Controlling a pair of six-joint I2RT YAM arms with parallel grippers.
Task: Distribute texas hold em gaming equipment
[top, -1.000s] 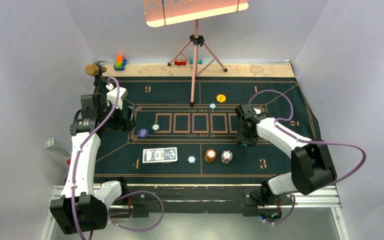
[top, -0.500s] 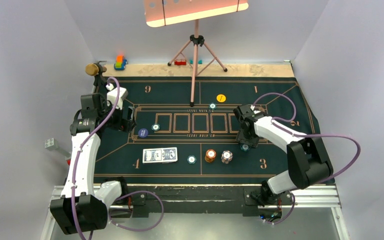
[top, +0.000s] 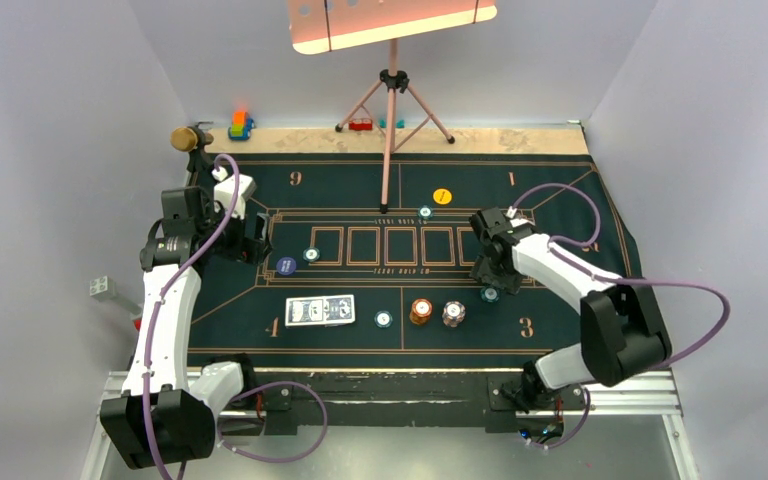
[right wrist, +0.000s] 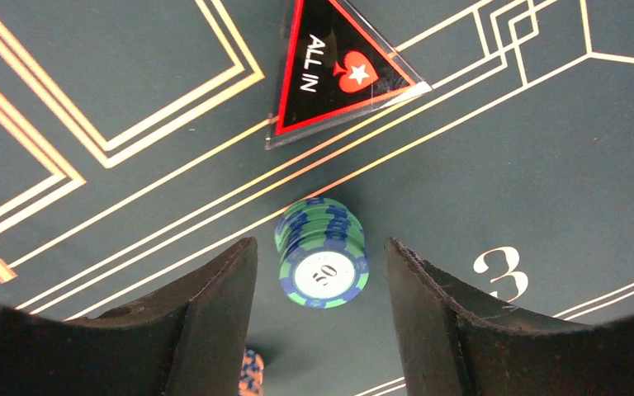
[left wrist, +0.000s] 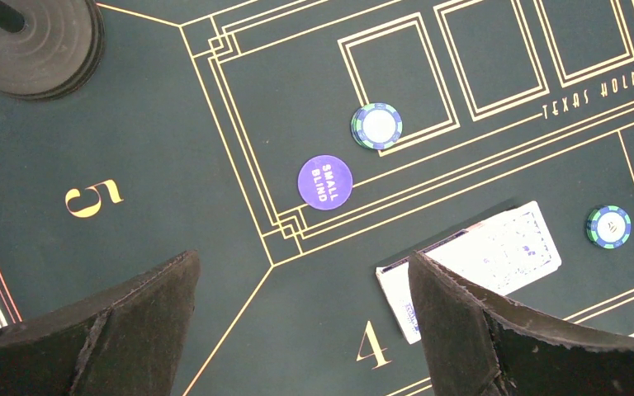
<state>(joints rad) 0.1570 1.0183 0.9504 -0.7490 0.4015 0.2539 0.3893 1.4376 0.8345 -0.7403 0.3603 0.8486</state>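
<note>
1. My right end effector [right wrist: 320, 246] stands part-open astride a short stack of green-and-blue ribbed poker chips [right wrist: 322, 272]. There is a gap on each side and it holds nothing. The stack rests by seat 3, on the right.
2. My left end effector [left wrist: 303, 260] gapes wide and empty at the left, above seat 4.
3. Just beyond the stack lies a glossy black triangular "all in" marker [right wrist: 338, 70].
4. I judge the job part done. The flat blue-backed deck of cards [top: 320, 311] is undealt, and the orange-brown chip stack [top: 420, 311] and whitish chip stack [top: 453, 314] wait in the near middle.
5. The dark green felt surface [top: 560, 180] looks matte, with thin gold lines.
</note>
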